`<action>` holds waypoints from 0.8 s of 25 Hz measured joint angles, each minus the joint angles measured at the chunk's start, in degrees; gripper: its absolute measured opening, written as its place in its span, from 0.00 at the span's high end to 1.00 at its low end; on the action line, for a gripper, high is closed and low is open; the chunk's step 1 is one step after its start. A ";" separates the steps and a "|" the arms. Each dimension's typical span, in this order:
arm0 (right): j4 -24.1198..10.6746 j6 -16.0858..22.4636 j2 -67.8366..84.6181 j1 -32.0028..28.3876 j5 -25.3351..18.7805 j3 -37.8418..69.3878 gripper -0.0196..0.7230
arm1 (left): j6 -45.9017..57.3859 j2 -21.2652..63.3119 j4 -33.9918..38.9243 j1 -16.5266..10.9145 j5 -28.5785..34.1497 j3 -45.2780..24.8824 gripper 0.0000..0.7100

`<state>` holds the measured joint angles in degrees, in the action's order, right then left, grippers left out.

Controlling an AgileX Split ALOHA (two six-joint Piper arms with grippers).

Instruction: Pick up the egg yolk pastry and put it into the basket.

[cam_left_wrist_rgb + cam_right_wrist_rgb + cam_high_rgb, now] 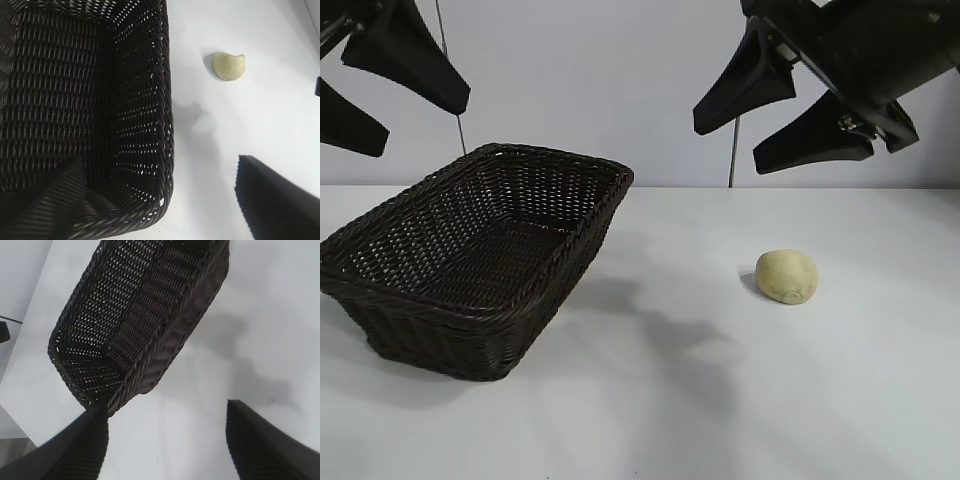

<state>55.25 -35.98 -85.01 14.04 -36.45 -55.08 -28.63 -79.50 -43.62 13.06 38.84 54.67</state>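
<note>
The egg yolk pastry, a small pale yellow-beige lump, lies on the white table to the right of centre; the left wrist view shows the pastry beside the basket. The dark woven basket stands at the left with nothing inside it, and its rim and its side fill much of both wrist views. My right gripper hangs open high above the table, up and slightly left of the pastry, holding nothing. My left gripper is open at the top left, above the basket's far end.
The white table stretches bare in front of and around the pastry. A pale wall with two thin vertical rods stands behind the table.
</note>
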 joint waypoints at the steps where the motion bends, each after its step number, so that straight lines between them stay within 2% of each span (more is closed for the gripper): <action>1: 0.00 0.00 0.00 0.00 0.00 0.00 0.32 | 0.00 0.00 0.00 0.00 0.00 0.00 0.16; 14: 0.00 0.00 0.00 0.00 0.00 0.00 0.32 | 1.22 0.00 0.00 0.00 -2.51 0.00 0.16; 16: 0.00 0.00 0.00 0.00 0.00 0.00 0.32 | 7.74 0.00 0.00 0.00 -1.57 0.00 0.16; 20: 0.00 0.02 0.00 0.00 0.00 0.00 0.32 | 27.95 0.00 3.26 0.00 2.50 0.00 0.16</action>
<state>55.25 -35.96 -85.01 14.04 -36.45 -55.08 -0.69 -79.50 -40.36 13.06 41.34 54.67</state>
